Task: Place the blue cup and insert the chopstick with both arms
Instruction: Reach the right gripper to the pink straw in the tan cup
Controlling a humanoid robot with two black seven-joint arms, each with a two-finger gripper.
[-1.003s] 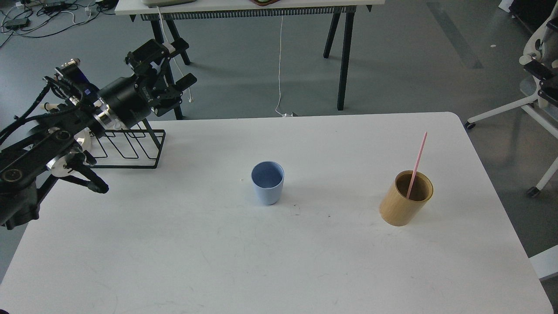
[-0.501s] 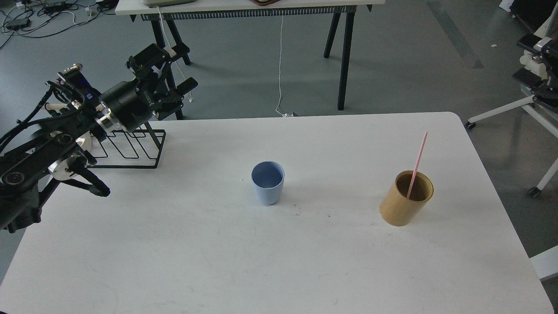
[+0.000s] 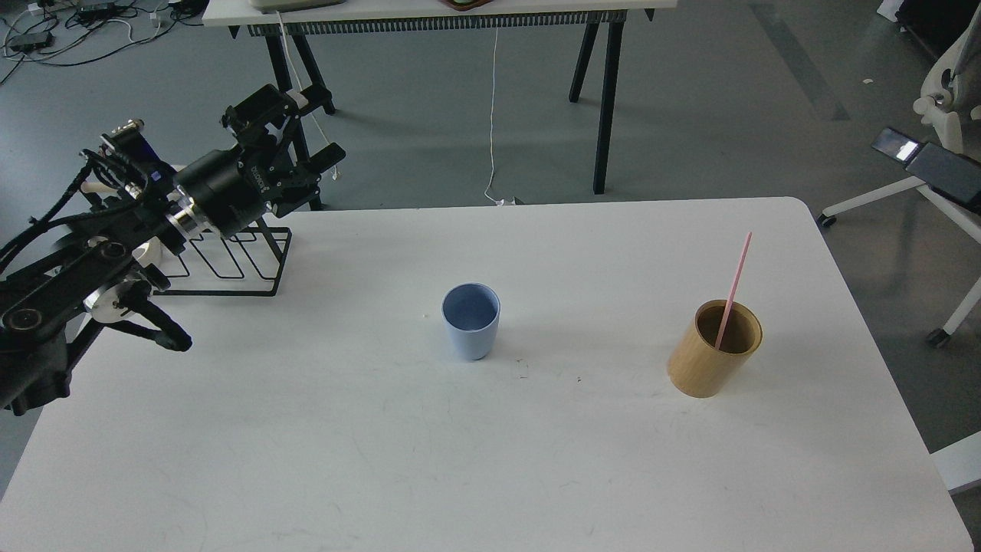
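The pale blue cup stands upright and empty in the middle of the white table. The pink chopstick leans in the tan wooden holder at the right, its top pointing up and to the right. My left gripper is open and empty. It hangs above the table's far left edge, over the black wire rack, far from the cup. A dark flat part of my right arm shows at the right edge, off the table; its fingers cannot be told apart.
The wire rack stands at the table's far left. Beyond the table are a second table on black legs, a hanging white cable and a white chair base at the right.
My left gripper has shifted only slightly. At the right edge, the right arm's parts have moved down and left, and a dark flat part now shows. Cup, holder and chopstick have not moved.
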